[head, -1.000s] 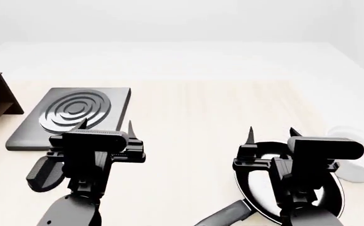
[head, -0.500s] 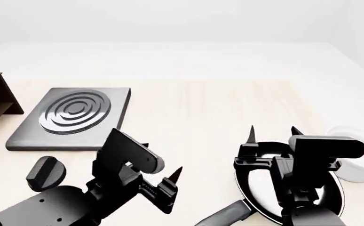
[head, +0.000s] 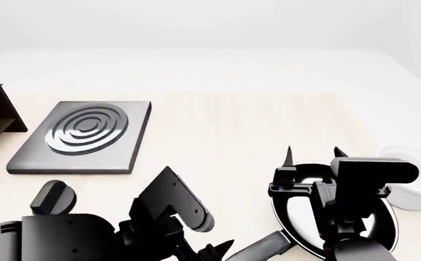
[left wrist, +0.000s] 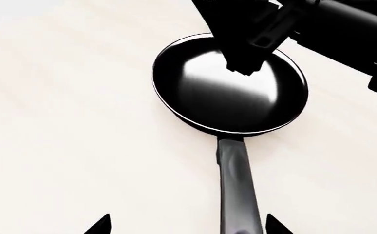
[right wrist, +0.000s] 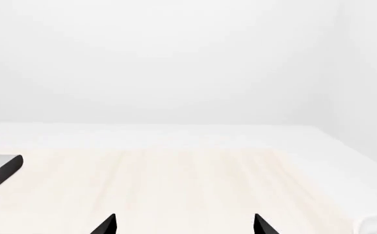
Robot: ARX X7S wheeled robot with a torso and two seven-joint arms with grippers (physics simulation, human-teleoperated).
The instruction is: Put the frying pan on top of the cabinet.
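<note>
while the frying pan lies flat, bare table borders it.

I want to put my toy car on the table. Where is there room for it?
The big bare patch of table lies between the hob and the white bowl, stretching to the far edge. It is crowded near the robot: the frying pan lies there under the right arm, with the left end effector beside its handle.
</note>
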